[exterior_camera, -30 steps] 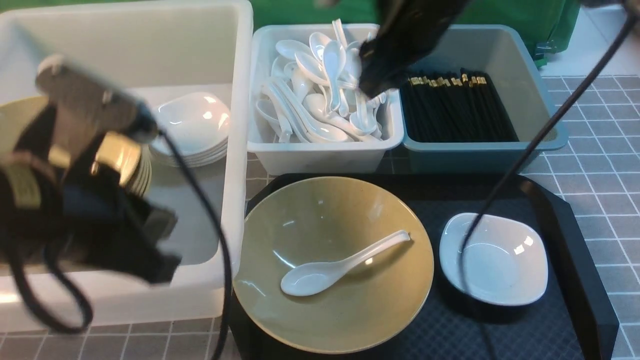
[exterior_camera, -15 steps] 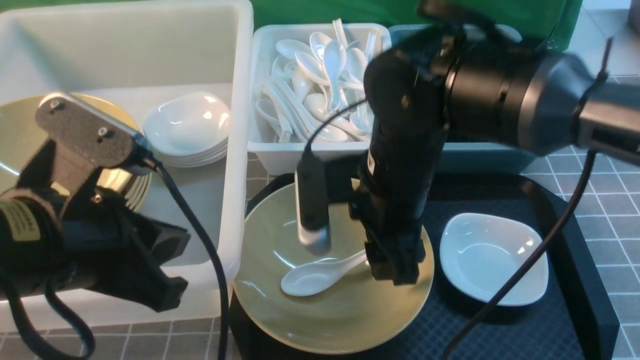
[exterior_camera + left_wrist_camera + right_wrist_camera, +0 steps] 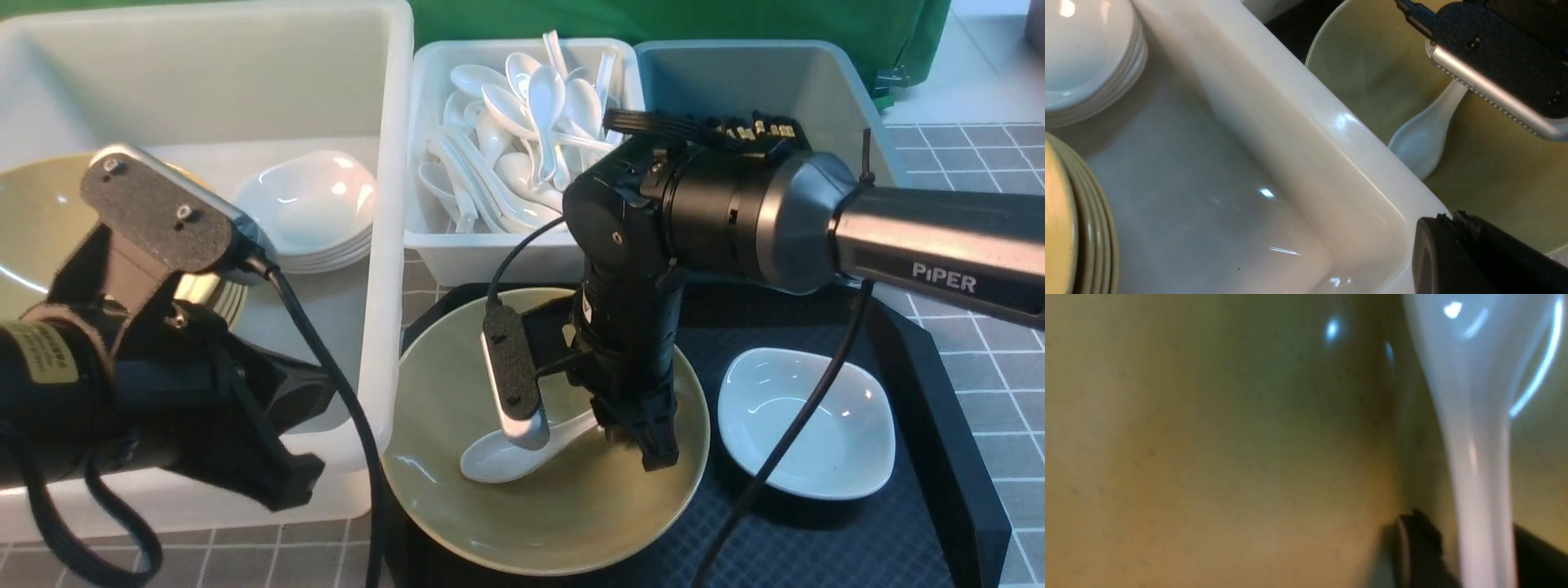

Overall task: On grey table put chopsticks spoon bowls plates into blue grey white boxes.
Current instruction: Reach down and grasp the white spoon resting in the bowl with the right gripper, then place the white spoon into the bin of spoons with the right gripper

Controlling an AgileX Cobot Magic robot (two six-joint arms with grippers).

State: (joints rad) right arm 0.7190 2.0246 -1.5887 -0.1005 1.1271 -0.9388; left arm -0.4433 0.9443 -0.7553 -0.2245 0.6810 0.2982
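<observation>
A white spoon point(image 3: 494, 460) lies in an olive-yellow bowl point(image 3: 571, 514) on the black tray. My right gripper point(image 3: 645, 441) reaches down into this bowl. In the right wrist view its jaws stand open on both sides of the spoon's handle point(image 3: 1474, 375), with a gap on one side. My left gripper point(image 3: 286, 482) is shut and empty over the front wall of the large white tub point(image 3: 392, 245). A small white plate point(image 3: 816, 441) sits on the tray to the right of the bowl. Black chopsticks point(image 3: 751, 129) lie in the teal box point(image 3: 735, 73), mostly hidden by my right arm.
The tub holds a stack of white plates point(image 3: 314, 200) and a stack of yellow bowls point(image 3: 24, 212). The grey-white box point(image 3: 506, 253) is full of spoons. The black tray point(image 3: 922, 351) lies on the grey table point(image 3: 980, 245) in front of the boxes.
My right arm has swung from above the boxes down into the bowl, and its jaws now straddle the spoon handle. My left arm has shifted slightly to the right.
</observation>
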